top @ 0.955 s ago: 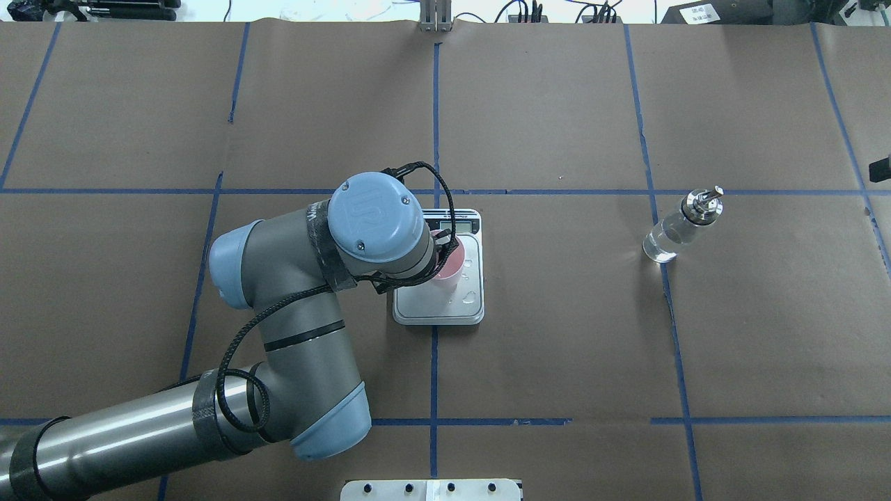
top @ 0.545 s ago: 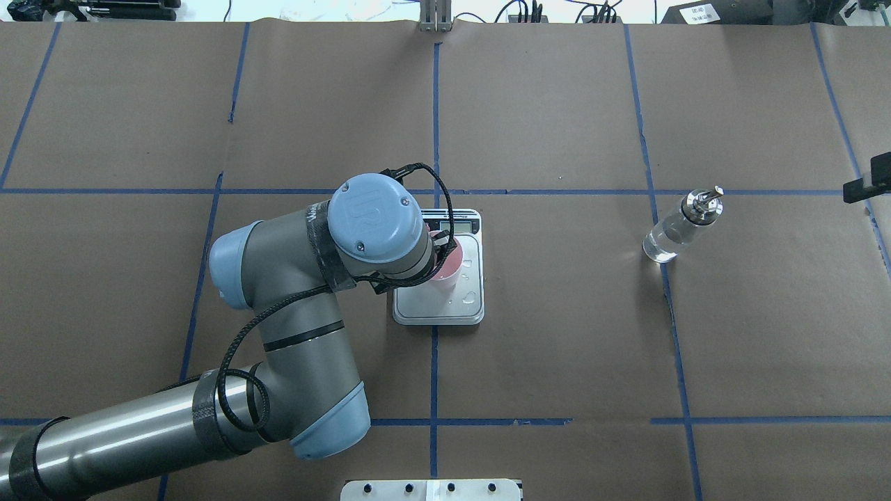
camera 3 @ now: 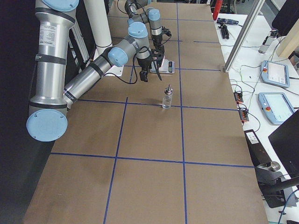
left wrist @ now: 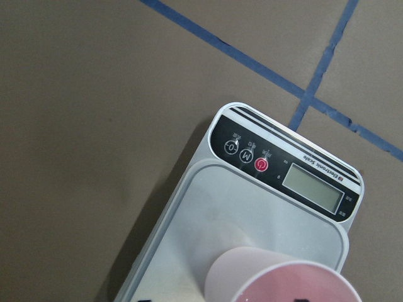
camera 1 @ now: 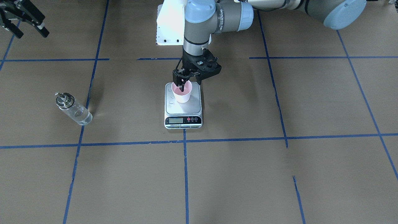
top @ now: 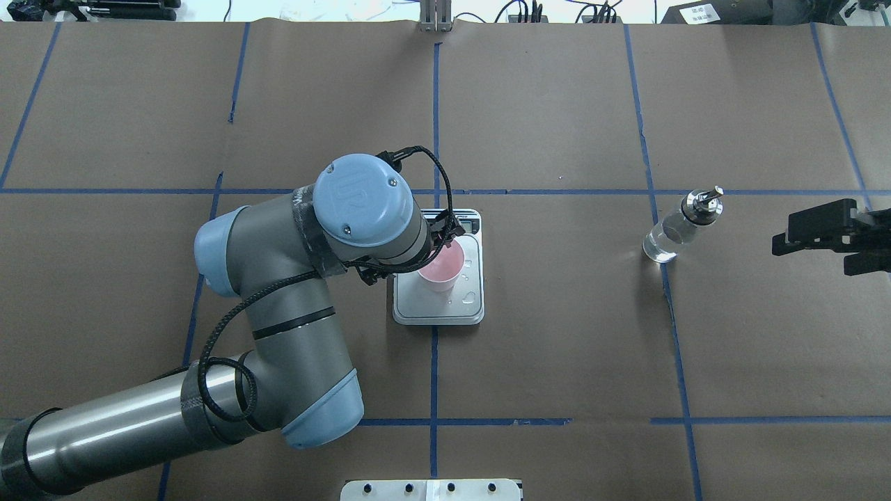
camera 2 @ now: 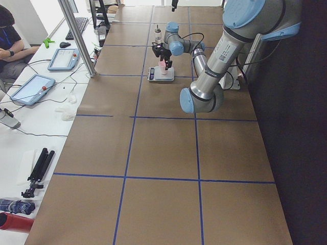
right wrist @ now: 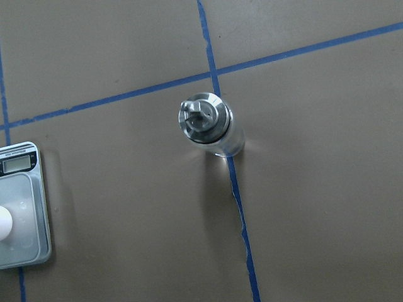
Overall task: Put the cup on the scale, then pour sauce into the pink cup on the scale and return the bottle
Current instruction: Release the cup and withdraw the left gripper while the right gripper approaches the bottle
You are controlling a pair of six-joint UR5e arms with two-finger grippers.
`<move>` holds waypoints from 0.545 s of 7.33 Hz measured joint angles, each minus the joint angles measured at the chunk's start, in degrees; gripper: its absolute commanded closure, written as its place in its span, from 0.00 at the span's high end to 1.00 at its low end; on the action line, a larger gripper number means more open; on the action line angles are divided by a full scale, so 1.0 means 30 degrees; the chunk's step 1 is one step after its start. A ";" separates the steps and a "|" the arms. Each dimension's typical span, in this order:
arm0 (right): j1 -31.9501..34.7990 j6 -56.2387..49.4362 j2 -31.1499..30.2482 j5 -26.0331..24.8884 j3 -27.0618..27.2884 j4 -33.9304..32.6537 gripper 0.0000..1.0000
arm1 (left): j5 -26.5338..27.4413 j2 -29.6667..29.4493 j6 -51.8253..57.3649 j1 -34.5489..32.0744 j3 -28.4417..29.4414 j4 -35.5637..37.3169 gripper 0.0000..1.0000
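Since the cup already stands upright on the scale, directly beneath the left end effector, I note its handling first: thin, light, easily crushed or tipped. Jaws spread, straddling the rim wall, one finger over the mouth, one outside; no squeeze that I can see. If it needs shifting, a light pinch at the rim wall, nothing more.

Bottle next: upright on the desk, well apart from the left end effector, near the right end effector and ahead of its fingers. Glass, so stiff, smooth, likely slippery, breakable; the sauce adds weight low down. I'd take it across the cylindrical body below the metal collar, never by the thin spout.

Right end effector: fingers wide, holding nothing.

Hard to read: left fingertips hidden under the wrist in the overhead view; whether they touch the cup, cannot tell. Scale display too small to read. Shiny spots on the platform beside the cup, perhaps droplets. Sauce level unclear through the clear glass. Right end effector cut off at the overhead view's edge.
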 measured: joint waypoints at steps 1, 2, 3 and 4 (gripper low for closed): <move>-0.2004 0.1166 -0.0085 -0.2347 0.0263 0.0013 1.00 | -0.0993 0.0047 0.0710 -0.0766 -0.0641 0.0064 1.00; -0.4060 0.1949 -0.0336 -0.4903 0.0370 0.0152 1.00 | -0.2054 0.0172 0.1445 -0.1643 -0.1341 0.0292 1.00; -0.5826 0.2507 -0.0983 -0.7194 0.0281 0.0972 1.00 | -0.2774 0.0408 0.2343 -0.2394 -0.2251 0.0912 1.00; -0.7204 0.2914 -0.1972 -0.9225 -0.0323 0.2908 1.00 | -0.3163 0.0854 0.3235 -0.2981 -0.3379 0.1616 1.00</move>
